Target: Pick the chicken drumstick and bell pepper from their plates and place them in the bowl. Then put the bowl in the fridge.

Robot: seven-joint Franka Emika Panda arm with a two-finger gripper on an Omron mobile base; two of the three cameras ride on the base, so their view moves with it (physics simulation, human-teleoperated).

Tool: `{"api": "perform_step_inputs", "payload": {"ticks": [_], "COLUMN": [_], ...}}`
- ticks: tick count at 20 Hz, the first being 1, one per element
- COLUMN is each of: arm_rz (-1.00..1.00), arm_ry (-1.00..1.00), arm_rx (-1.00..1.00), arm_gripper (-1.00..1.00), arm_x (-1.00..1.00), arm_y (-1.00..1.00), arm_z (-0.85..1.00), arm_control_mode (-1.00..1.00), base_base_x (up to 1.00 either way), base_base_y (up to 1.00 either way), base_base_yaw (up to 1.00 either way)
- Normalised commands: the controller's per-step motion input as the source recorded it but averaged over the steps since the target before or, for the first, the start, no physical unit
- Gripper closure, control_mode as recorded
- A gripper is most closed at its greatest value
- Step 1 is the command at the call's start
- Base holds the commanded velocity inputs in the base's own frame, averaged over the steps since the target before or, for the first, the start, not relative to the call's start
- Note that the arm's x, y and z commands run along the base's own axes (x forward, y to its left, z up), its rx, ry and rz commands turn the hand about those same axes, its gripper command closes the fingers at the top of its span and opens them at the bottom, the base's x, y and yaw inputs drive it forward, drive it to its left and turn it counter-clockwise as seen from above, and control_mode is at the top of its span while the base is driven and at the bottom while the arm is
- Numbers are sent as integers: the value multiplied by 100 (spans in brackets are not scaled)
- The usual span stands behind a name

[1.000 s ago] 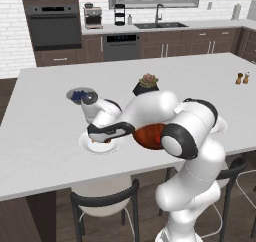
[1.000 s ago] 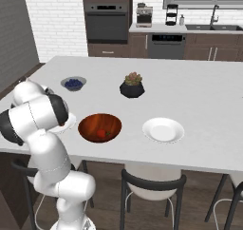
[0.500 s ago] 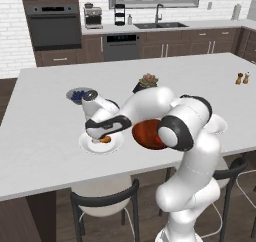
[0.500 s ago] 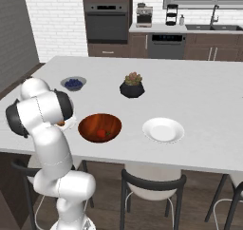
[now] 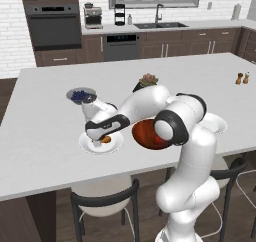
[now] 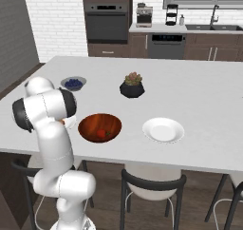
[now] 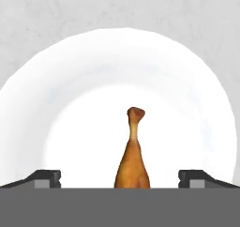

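The claw [image 5: 102,139] is hanging low over the plate [image 5: 114,143] near the table's [image 5: 45,131] front edge, toward its left end. Its fingers [image 7: 45,178] are standing spread wide, one to each side of the chicken drumstick [image 7: 133,155], touching nothing. The drumstick is lying on that plate's middle with its thin bone end pointing away from the claw. The bell pepper [image 6: 101,133] is sitting inside the wooden bowl [image 6: 99,128], which is resting just beside the drumstick's plate along the front edge. A second plate [image 6: 163,130] is lying bare further right, near the bowl.
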Motion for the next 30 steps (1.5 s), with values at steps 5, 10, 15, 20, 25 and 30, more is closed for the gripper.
{"api": "perform_step_inputs", "payload": {"ticks": [5, 10, 15, 20, 25, 30], "arm_rz": [0, 0, 0, 0, 0, 0], "arm_ry": [5, 5, 5, 2, 0, 2], "arm_rx": [-7, -7, -5, -6, -6, -4], "arm_gripper": [-100, -100, -100, -100, -100, -100], "arm_x": [16, 42, 26, -19, -4, -11], "arm_y": [-6, -2, 0, 0, -6, -20], "arm_z": [-26, -3, -17, -12, -7, -7], "arm_control_mode": [-100, -100, -100, -100, -100, -100], "base_base_x": [0, 0, 0, 0, 0, 0], "base_base_y": [0, 0, 0, 0, 0, 0], "base_base_yaw": [0, 0, 0, 0, 0, 0]}}
